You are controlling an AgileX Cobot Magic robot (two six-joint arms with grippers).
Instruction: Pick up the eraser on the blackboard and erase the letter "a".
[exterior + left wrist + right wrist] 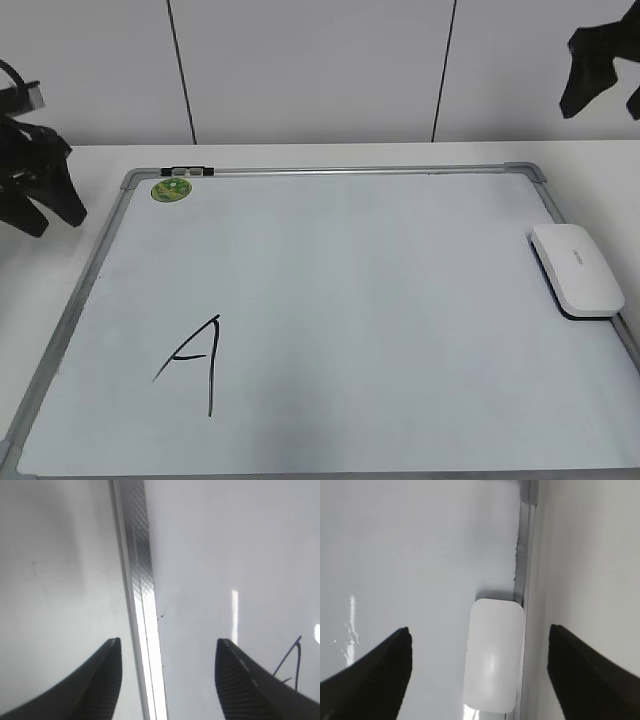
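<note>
The white eraser (578,268) lies on the right edge of the blackboard (350,260), a white dry-erase board with a grey frame. A large angular capital "A" (195,362) is drawn at the board's lower left. No small lowercase "a" shows in any view. My right gripper (603,105) is open and empty, high above the eraser. In the right wrist view the eraser (492,655) lies below, between the open jaws (479,629). My left gripper (55,218) is open and empty over the board's left frame (140,580), with the jaws (167,645) astride it.
A green round sticker (171,189) and a small black clip (187,171) sit at the board's top left corner. The board rests on a white table (330,155) with a white wall behind. Part of the "A" stroke (295,660) shows in the left wrist view.
</note>
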